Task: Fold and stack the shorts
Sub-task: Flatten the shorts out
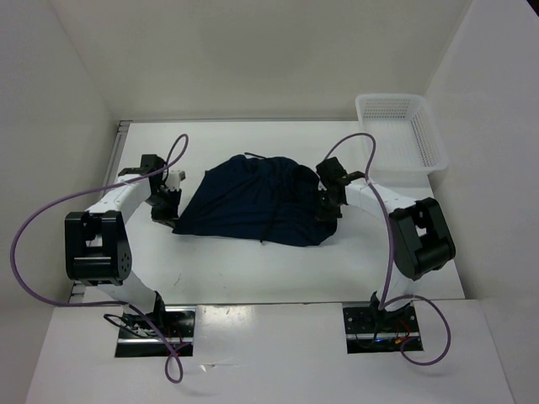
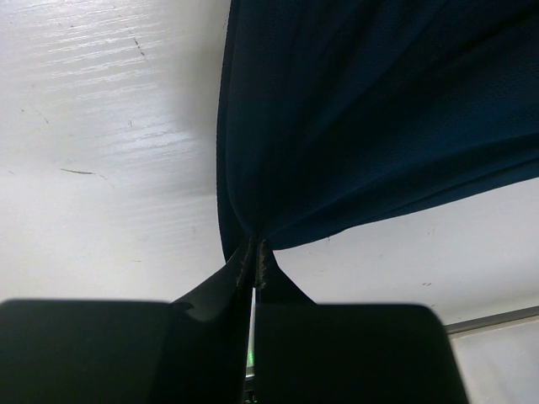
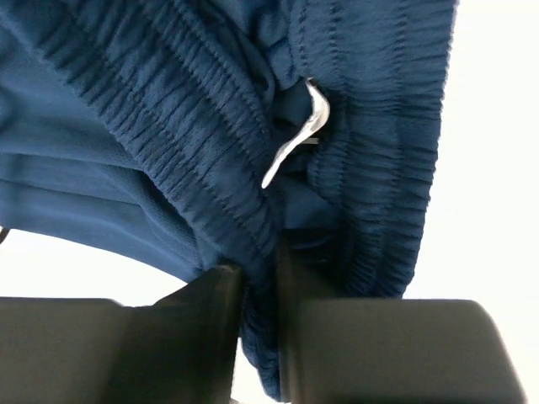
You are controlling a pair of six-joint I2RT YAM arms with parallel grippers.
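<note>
So, mid-fold, your left gripper and right gripper both pinched the shorts tight; next you probably needed an even lift.

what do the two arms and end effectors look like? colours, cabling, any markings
Left arm and right arm: white links, bulky black joint housings. A thin purple cable loops loosely off each arm down to its base. Left end effector and right end effector: plain black two-finger units. No visible markings.

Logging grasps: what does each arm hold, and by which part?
Both hold the shorts: fingers of the left gripper pinch a fabric corner; those of the right gripper pinch the gathered waistband.
</note>
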